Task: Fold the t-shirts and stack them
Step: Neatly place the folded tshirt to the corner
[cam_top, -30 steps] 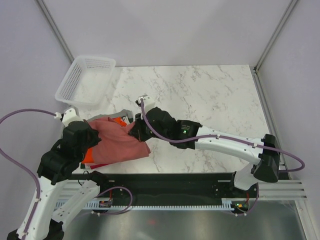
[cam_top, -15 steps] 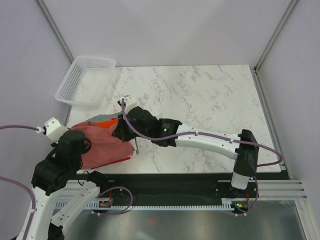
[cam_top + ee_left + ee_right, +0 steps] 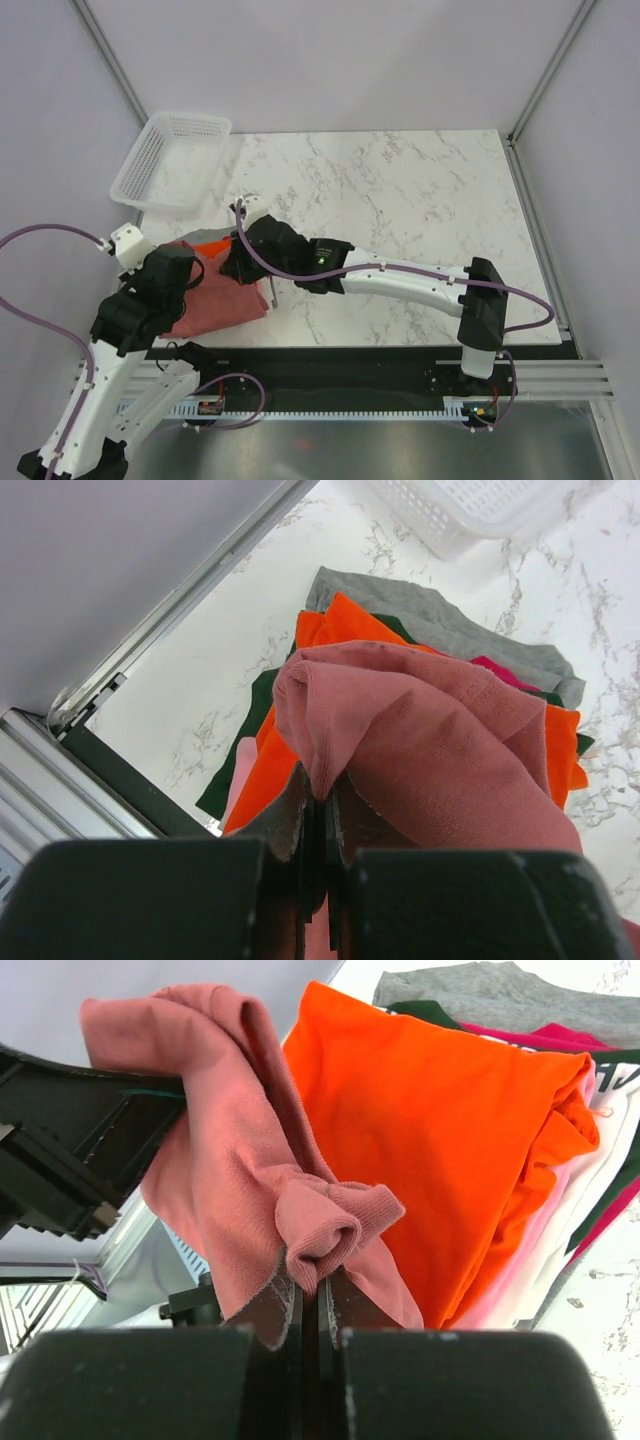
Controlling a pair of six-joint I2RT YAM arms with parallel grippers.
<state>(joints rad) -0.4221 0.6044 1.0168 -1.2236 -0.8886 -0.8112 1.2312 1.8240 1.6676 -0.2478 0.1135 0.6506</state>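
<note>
My left gripper (image 3: 322, 815) clamped shut on fold of pink tee (image 3: 430, 740). My right gripper (image 3: 312, 1298) pinched on bunched edge of same tee. Tee hangs between us over folded orange tee (image 3: 440, 1120), grey tee (image 3: 430, 615) beneath, near-left corner of table (image 3: 400, 200).

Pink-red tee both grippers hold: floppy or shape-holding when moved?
Likely very floppy: the pink-red tee bunches and drapes where the left gripper and right gripper pinch it. Probably light; thin knit folds hang unsupported. Might drag the orange tee beneath, cloth on cloth.
</note>
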